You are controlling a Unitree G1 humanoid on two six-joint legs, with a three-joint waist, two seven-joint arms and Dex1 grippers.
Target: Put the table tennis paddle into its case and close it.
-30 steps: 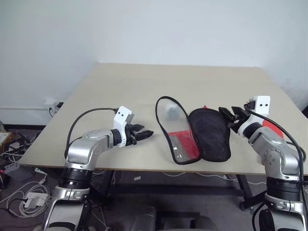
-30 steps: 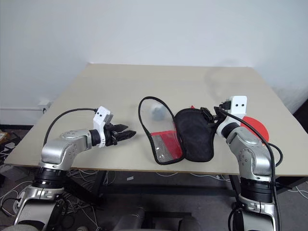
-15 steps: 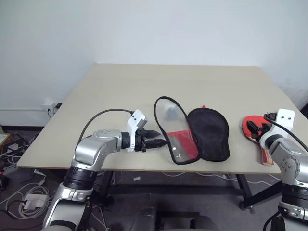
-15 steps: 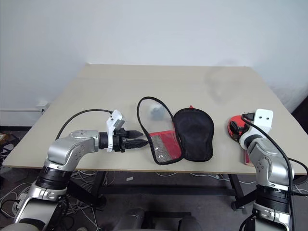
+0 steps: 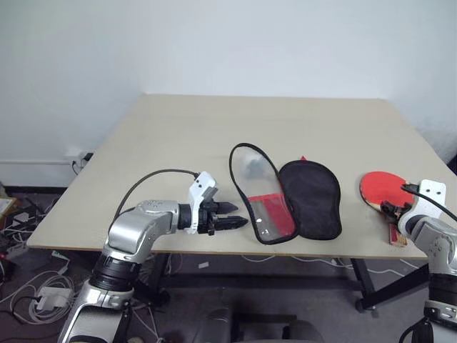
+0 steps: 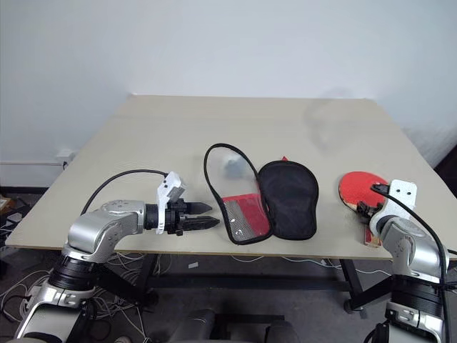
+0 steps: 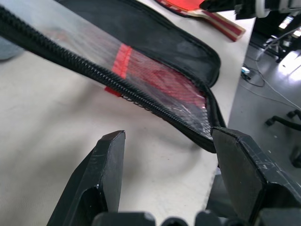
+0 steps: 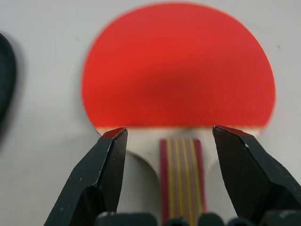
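Left claw [image 5: 240, 215]: fingers apart, nothing between them. It points level across the worktop [image 5: 214, 136] toward the case [image 5: 285, 194], tips just short of the case's near left edge, not touching. In the left wrist view the zip edge and the clear plastic panel [image 7: 155, 84] run across just beyond the two fingertips [image 7: 110, 155].

Right claw [image 8: 169, 134]: fingers apart, empty. It sits at the near right edge of the worktop, lined up over the handle of the table tennis paddle [image 5: 380, 189]. In the right wrist view the wooden handle [image 8: 181, 174] lies in the gap between the two fingers, the red face beyond the tips. Contact with the handle: cannot tell.

Paddle: flat on the worktop, red face up, handle toward the near edge, to the right of the case and apart from it.

Case: lying open in the middle of the worktop near the front edge. Black-lined half on the right, flat. Clear-panel half on the left, with red showing at its near end. Zip undone; paddle not inside.
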